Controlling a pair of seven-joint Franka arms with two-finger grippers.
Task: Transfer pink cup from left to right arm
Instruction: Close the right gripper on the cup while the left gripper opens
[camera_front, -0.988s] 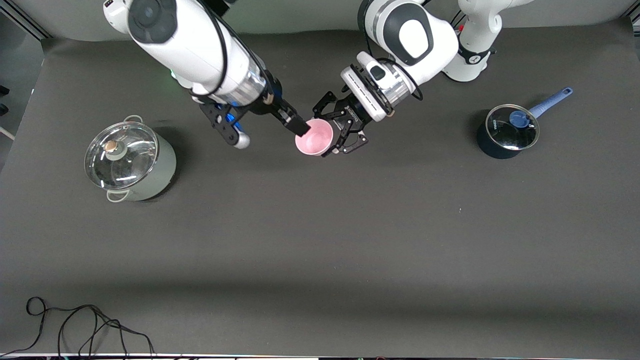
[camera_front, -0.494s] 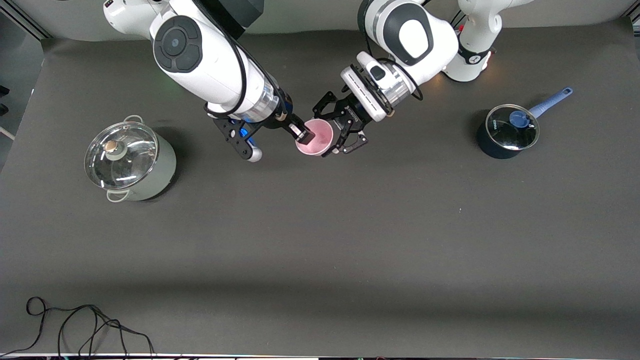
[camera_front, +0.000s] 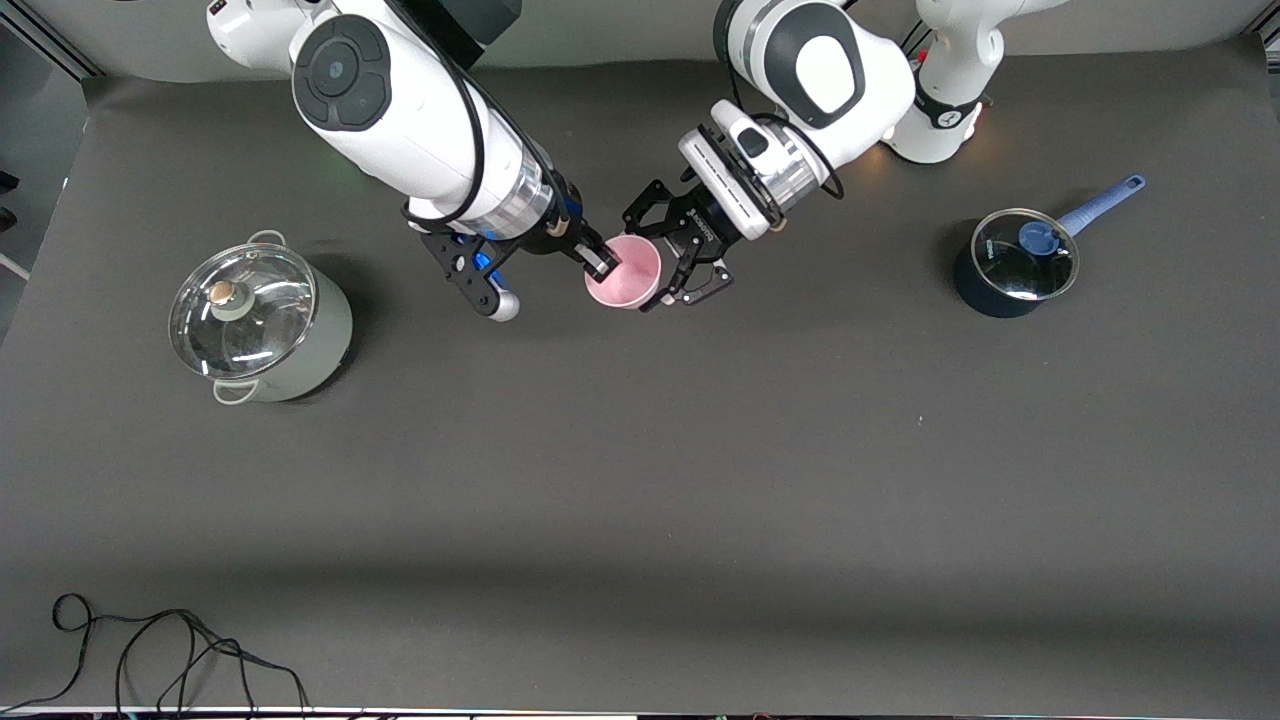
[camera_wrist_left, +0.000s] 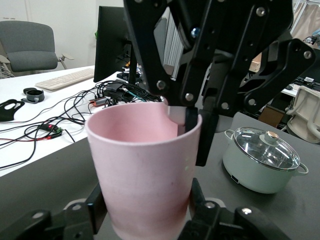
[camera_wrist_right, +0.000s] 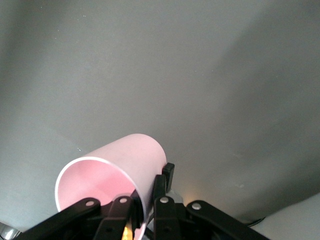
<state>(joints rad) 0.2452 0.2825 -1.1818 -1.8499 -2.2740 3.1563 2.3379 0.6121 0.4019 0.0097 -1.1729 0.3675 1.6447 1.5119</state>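
Front view: pink cup held in air over table, between my two grippers. My right gripper pinches cup rim wall. My left gripper fingers clasp cup body.

Wide counter covered in dark grey matte cloth, pale-green metal stockpot with glass lid toward the right arm's end, small dark-blue saucepan with glass lid and blue handle toward the left arm's end, thin black looped cable at the edge nearest the front camera
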